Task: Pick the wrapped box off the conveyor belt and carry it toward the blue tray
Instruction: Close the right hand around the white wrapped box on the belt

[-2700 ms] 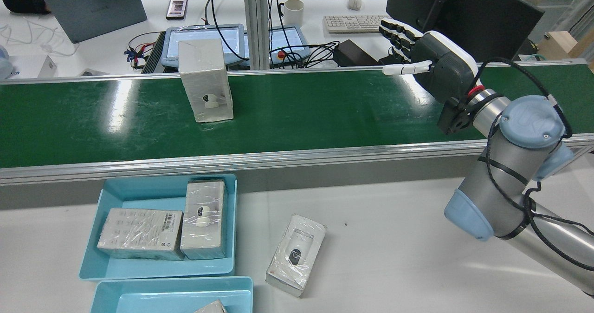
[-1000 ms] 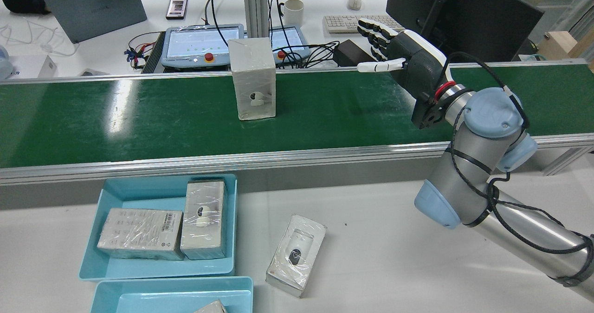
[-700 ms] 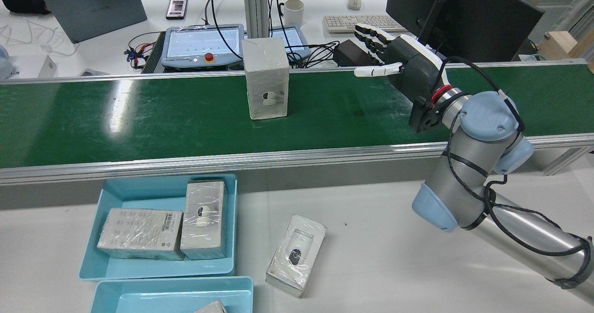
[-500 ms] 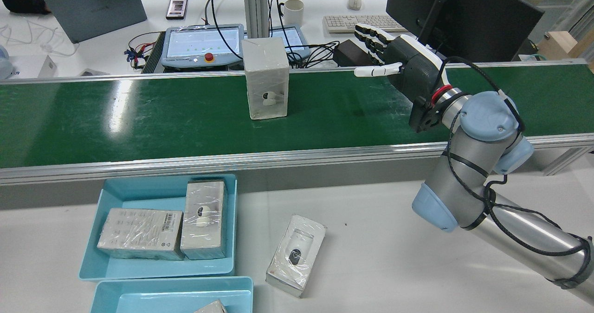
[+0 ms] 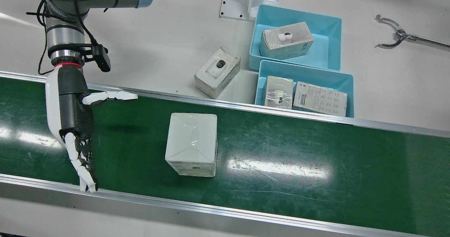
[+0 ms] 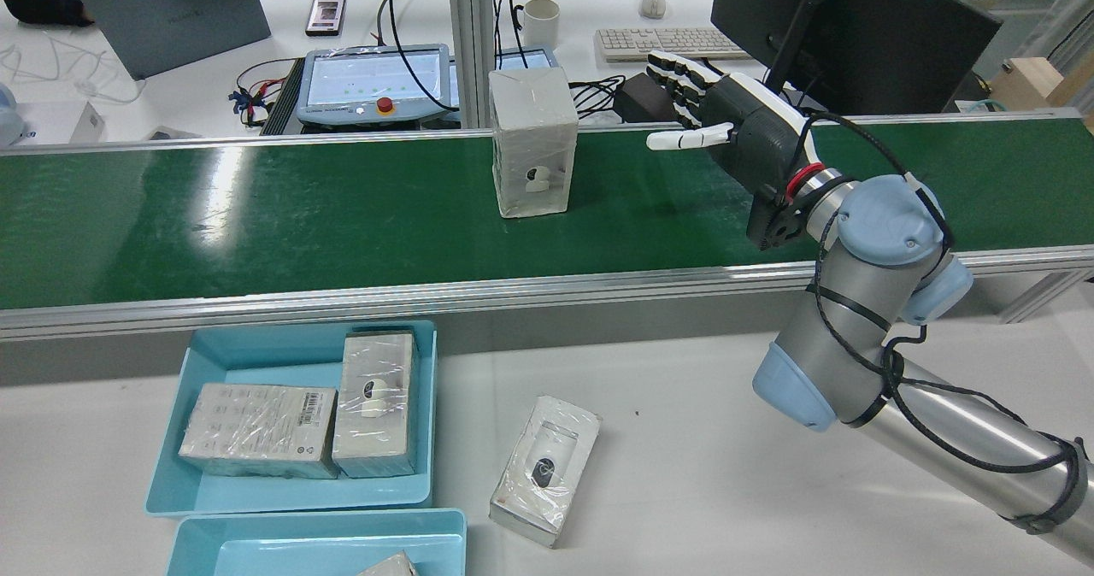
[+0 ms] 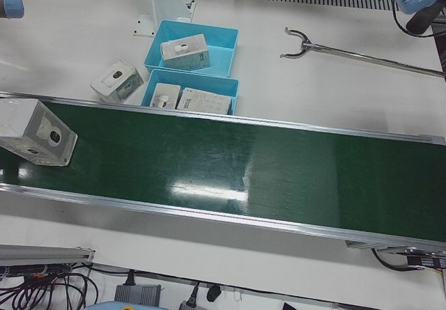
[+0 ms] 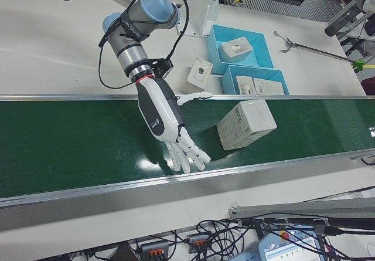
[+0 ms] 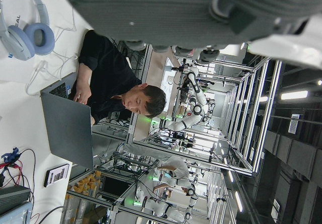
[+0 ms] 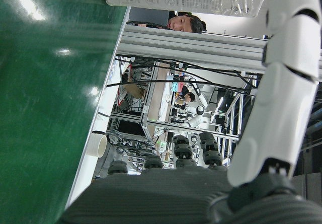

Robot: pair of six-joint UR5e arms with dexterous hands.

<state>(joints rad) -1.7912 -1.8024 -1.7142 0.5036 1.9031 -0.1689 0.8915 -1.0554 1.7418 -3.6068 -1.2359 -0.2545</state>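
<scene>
**Open right hand waiting beside the wrapped box on the belt**

Best handled by letting the wrapped box [image 6: 532, 144] come between thumb and fingers [image 5: 83, 163] before closing, then squeezing its two broad faces rather than the film-wrapped corners, which look slippery. Worth keeping the palm square to the near face and low enough to catch the box below its midline, since an upright box on the green conveyor belt [image 5: 299, 152] would probably tip if nudged high. Lift straight up only once the grip is firm, then swing toward the blue tray [image 6: 256, 495].

Right hand [image 5: 72, 114] spread wide, holding nothing, thumb stuck out sideways, hovering over the belt. In the rear view, box at about 9 o'clock from the hand, near but apart, with clear belt between them; in the front view the same box at 3 o'clock from the hand. Box standing upright mid-belt, not touched. Tray off the belt on the white table, at roughly 7 o'clock from the box in the rear view, already holding two wrapped boxes. Left hand open, well above the table: a blurred dark edge and the room beyond in its own camera.
</scene>
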